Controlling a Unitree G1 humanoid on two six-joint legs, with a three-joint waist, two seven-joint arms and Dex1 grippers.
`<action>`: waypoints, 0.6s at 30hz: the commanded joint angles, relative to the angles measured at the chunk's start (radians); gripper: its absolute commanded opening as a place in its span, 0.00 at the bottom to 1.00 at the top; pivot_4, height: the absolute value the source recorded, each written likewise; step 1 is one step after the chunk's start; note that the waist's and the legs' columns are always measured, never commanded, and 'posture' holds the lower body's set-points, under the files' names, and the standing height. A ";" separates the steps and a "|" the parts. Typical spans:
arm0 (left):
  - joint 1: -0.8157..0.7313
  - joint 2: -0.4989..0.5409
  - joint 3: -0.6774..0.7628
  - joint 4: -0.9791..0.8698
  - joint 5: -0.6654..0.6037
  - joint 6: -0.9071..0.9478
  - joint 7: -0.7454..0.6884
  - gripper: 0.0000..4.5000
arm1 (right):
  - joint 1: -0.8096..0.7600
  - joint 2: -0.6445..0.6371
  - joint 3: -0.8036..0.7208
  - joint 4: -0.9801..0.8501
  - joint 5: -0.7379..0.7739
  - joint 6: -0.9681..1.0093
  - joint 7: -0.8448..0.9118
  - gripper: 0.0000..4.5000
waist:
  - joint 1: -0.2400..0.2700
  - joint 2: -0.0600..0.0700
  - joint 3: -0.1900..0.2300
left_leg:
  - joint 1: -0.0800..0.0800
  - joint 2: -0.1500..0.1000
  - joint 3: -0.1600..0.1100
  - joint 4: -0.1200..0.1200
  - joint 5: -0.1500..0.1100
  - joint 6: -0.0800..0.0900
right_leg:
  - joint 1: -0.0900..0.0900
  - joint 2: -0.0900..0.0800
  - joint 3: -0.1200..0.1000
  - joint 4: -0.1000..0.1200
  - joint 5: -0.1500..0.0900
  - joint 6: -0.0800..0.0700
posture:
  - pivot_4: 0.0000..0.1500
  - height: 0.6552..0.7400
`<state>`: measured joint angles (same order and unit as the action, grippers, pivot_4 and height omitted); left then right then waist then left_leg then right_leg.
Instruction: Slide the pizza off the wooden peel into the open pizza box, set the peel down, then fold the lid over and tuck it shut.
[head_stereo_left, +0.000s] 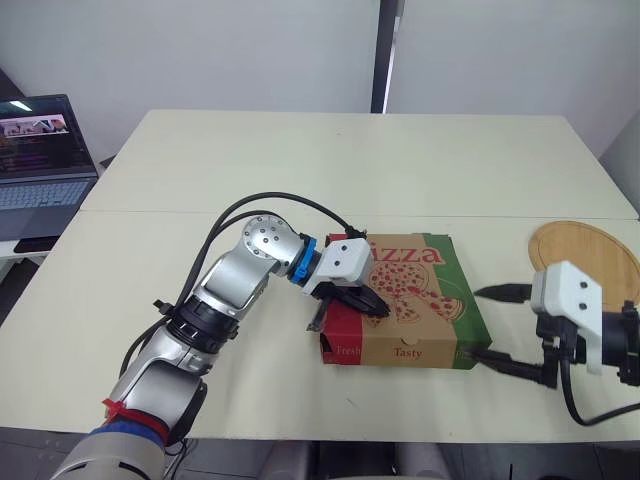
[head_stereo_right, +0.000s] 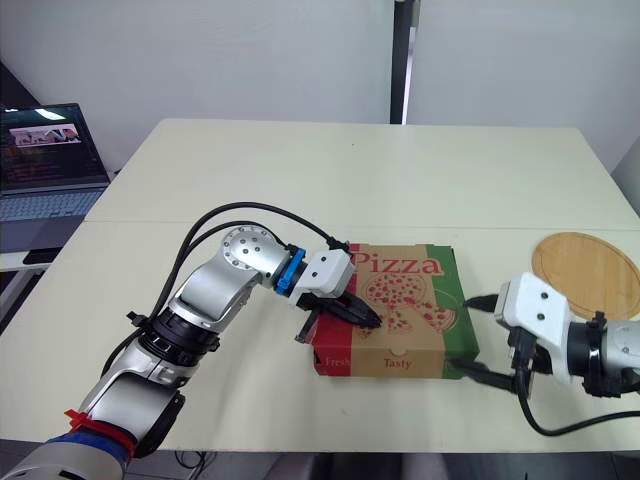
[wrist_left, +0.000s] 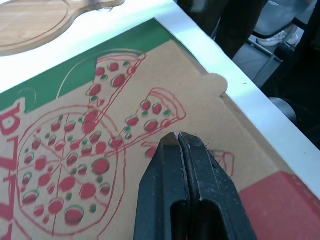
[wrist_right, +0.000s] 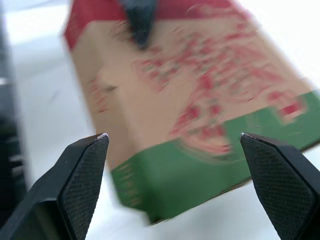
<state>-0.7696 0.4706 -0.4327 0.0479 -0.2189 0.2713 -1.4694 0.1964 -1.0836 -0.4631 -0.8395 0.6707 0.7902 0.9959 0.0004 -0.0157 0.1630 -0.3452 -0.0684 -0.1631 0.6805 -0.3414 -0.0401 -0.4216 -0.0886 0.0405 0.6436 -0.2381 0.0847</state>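
Note:
The pizza box (head_stereo_left: 420, 300) lies near the table's front edge with its printed lid folded down. My left gripper (head_stereo_left: 374, 303) is shut and rests on the lid near its left front corner; its fingertips (wrist_left: 177, 142) press the printed cardboard. My right gripper (head_stereo_left: 487, 325) is open just off the box's right side, fingers (wrist_right: 85, 170) spread wide and pointing at the green side wall (wrist_right: 190, 170). The round wooden peel (head_stereo_left: 588, 252) lies flat on the table at the right edge, behind my right arm. The pizza is hidden.
A laptop (head_stereo_left: 40, 150) stands open on a side desk at the far left. The cream table (head_stereo_left: 340, 170) stretches wide behind the box. A black cable (head_stereo_left: 290, 205) loops over my left forearm.

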 joint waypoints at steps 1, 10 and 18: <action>-0.018 -0.010 0.015 -0.019 -0.012 0.008 0.009 0.00 | -0.006 -0.027 0.060 -0.021 -0.102 -0.090 -0.014 1.00 | 0.000 0.000 0.000 | 0.000 0.000 0.000 0.000 0.000 0.000 | 0.000 0.000 0.000 0.000 0.000 0.000 | 1.00 1.00; -0.005 -0.005 0.018 -0.078 -0.043 0.064 0.010 0.00 | -0.114 0.016 0.283 0.011 -0.268 -0.194 -0.116 1.00 | -0.002 0.000 0.000 | 0.000 0.000 0.000 0.000 0.000 0.000 | 0.000 0.000 0.000 0.000 0.000 0.000 | 1.00 1.00; -0.011 0.004 0.013 -0.104 -0.054 0.076 0.006 0.00 | -0.187 0.047 0.277 -0.003 -0.184 -0.111 -0.120 1.00 | -0.002 0.000 0.000 | 0.000 0.000 0.000 0.000 0.000 0.000 | 0.000 0.000 0.000 0.000 0.000 0.000 | 1.00 1.00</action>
<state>-0.7695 0.4706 -0.4279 -0.0190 -0.2602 0.3474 -1.4563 0.0239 -1.0391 -0.1638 -0.8163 0.4615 0.6664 0.8841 -0.0012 -0.0157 0.1630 -0.3451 -0.0683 -0.1635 0.6806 -0.3413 -0.0404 -0.4218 -0.0887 0.0406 0.6434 -0.2381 0.0847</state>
